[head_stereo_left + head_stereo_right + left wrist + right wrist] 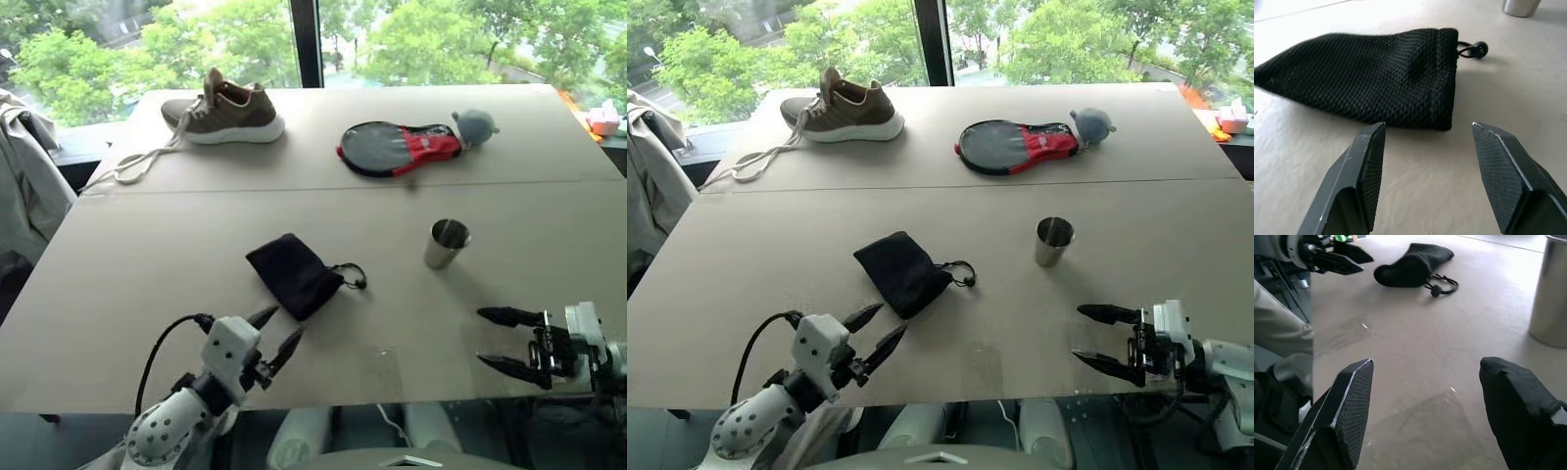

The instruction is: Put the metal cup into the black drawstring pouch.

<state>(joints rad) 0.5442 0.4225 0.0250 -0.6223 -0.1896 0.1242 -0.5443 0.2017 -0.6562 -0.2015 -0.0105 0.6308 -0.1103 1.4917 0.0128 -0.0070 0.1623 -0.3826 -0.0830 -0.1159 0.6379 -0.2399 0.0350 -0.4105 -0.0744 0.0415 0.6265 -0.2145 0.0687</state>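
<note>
- In the left eye view, we saw the black drawstring pouch (293,274) lying flat mid-table, its cord loop toward the metal cup (447,244), which stood upright and well apart to its right. Our left gripper (277,339) hung just short of the pouch with its fingers spread and empty; our right gripper (506,340) sat near the table's front edge, below the cup, fingers wide apart and holding nothing.
- The right eye view gave the same layout; a shoe (843,110) and a paddle case (1017,145) lay at the far side, clear of the work.
- In the left wrist view, the pouch's gathered mouth faced right between the two pads, apart from both. We judged it best to pinch one lip only, so the mouth could be lifted open.
- In the right wrist view, the cup stood beside one finger, outside the gap. We judged the gripper needed to swing over and straddle the cup squarely, since the smooth, tapered steel could slip.
</note>
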